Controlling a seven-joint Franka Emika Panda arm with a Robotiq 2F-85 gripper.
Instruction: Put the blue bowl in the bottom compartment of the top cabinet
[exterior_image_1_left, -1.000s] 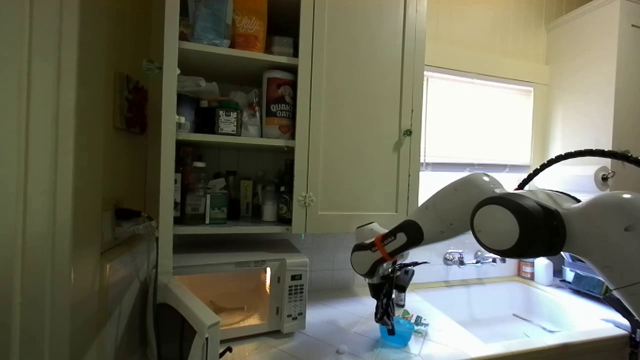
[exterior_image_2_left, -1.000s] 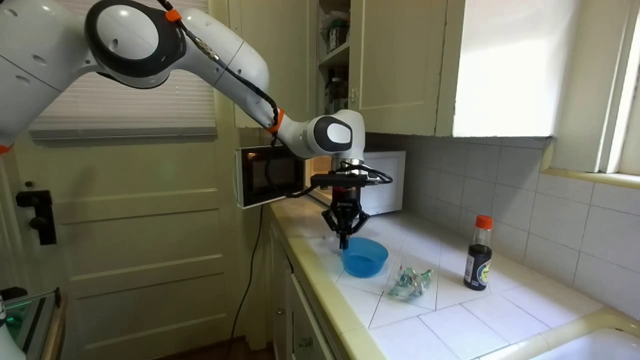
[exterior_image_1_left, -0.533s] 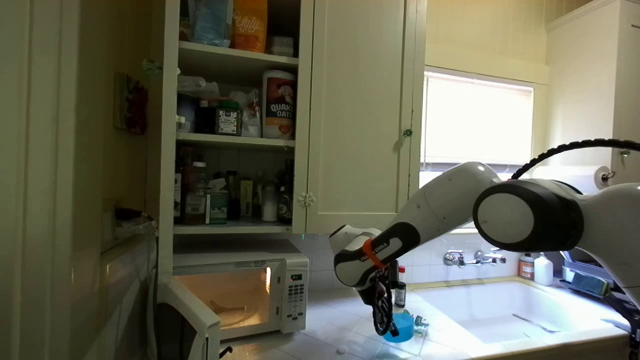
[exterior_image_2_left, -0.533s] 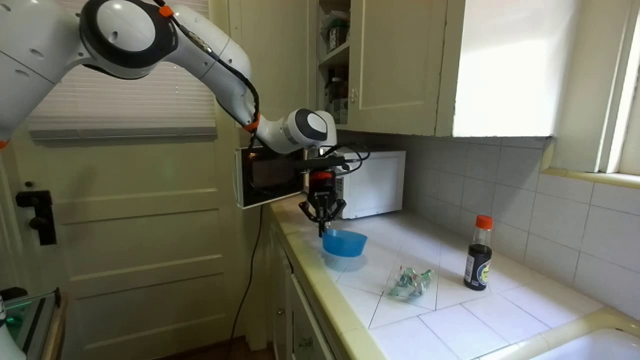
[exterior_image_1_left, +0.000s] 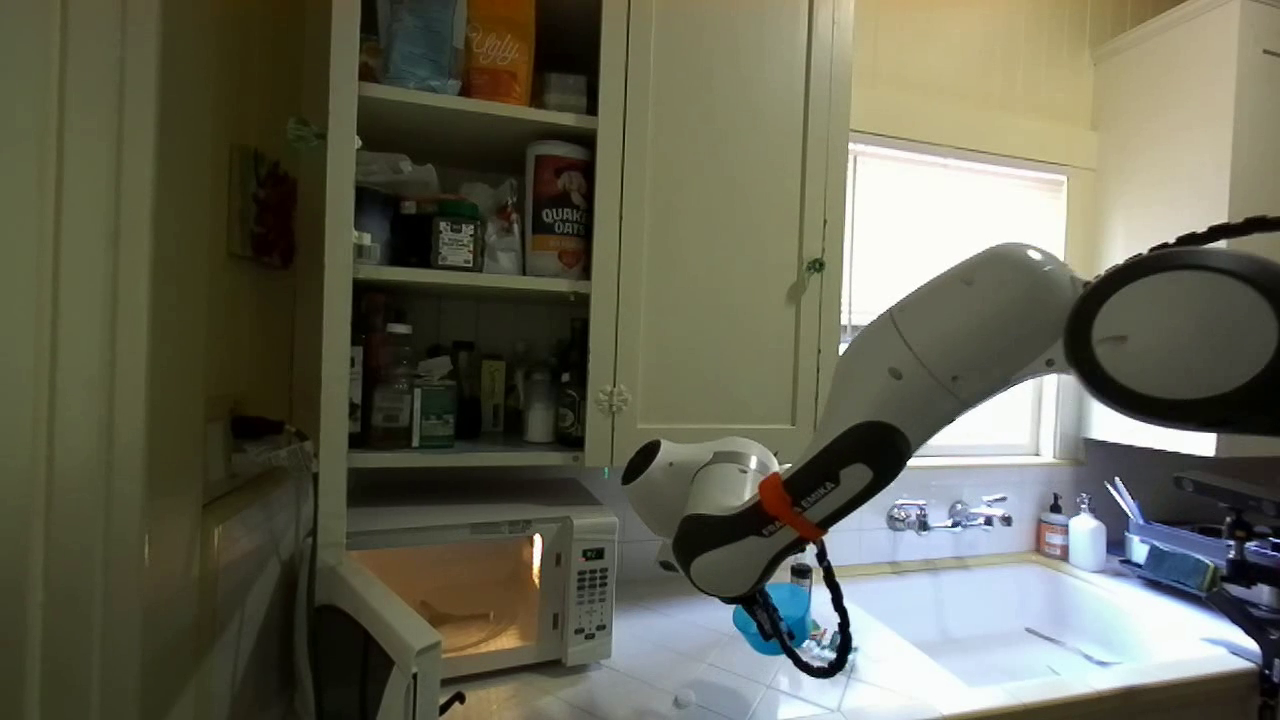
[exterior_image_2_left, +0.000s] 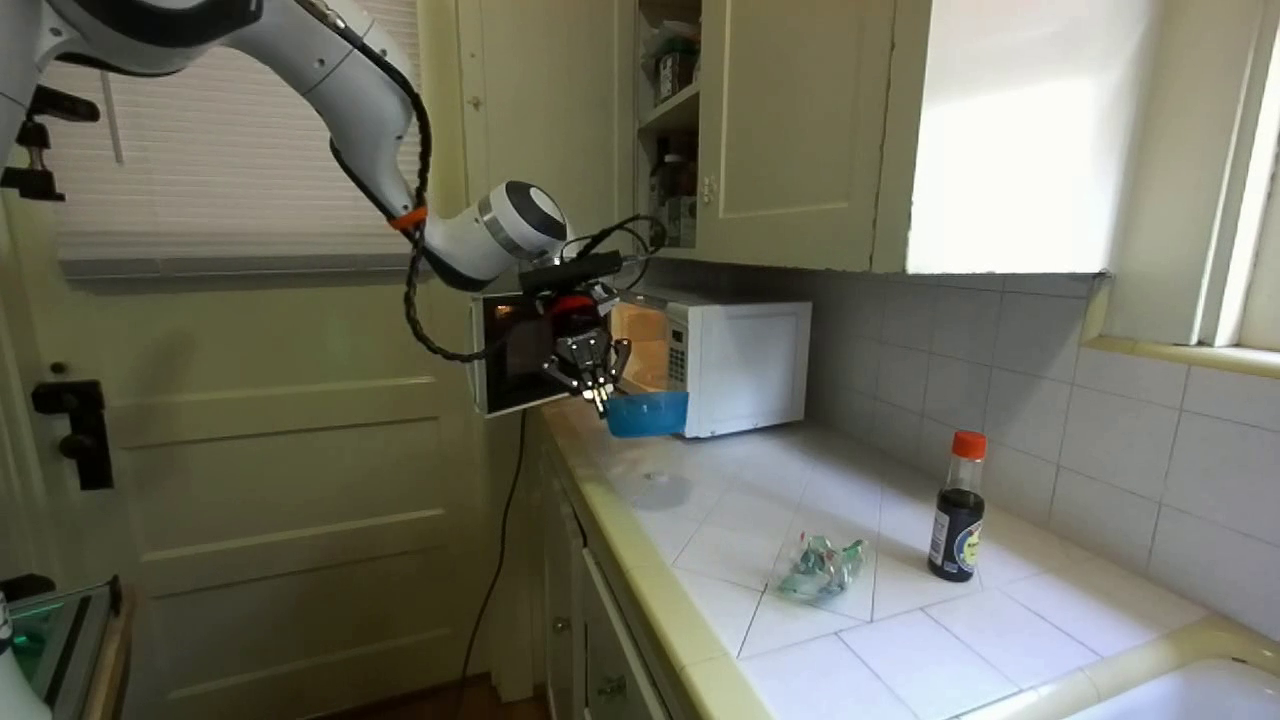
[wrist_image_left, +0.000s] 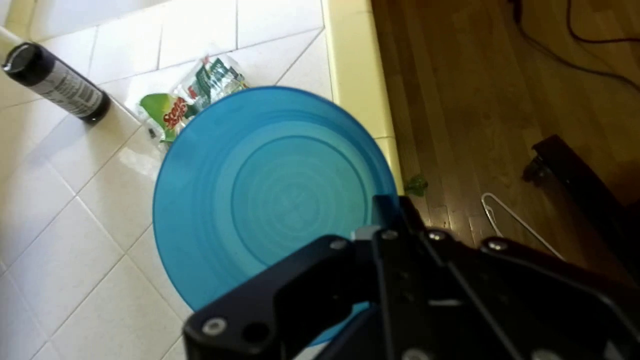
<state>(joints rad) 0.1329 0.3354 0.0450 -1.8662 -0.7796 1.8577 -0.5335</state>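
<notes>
In an exterior view, here's the bowl (exterior_image_2_left: 650, 415) hanging over the counter (exterior_image_2_left: 830, 675), gripper (exterior_image_2_left: 601, 398) at its rim, microwave (exterior_image_2_left: 750, 365) behind! Wrapper (exterior_image_2_left: 822, 568) lies nearer on the counter, bottle (exterior_image_2_left: 955, 535) right of that. Up top, cabinet (exterior_image_1_left: 720, 220), its bottom compartment (exterior_image_1_left: 465, 459) just above the microwave; sink (exterior_image_1_left: 950, 610) off to the right.

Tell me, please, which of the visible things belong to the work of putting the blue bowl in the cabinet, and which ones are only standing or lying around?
Part of the job:
blue bowl, held in the air
gripper, closed on the bowl's edge
top cabinet
bottom compartment, its lowest shelf bay

Just around:
red-capped bottle, upright
crumpled wrapper
microwave, door open
white pump bottle
</notes>
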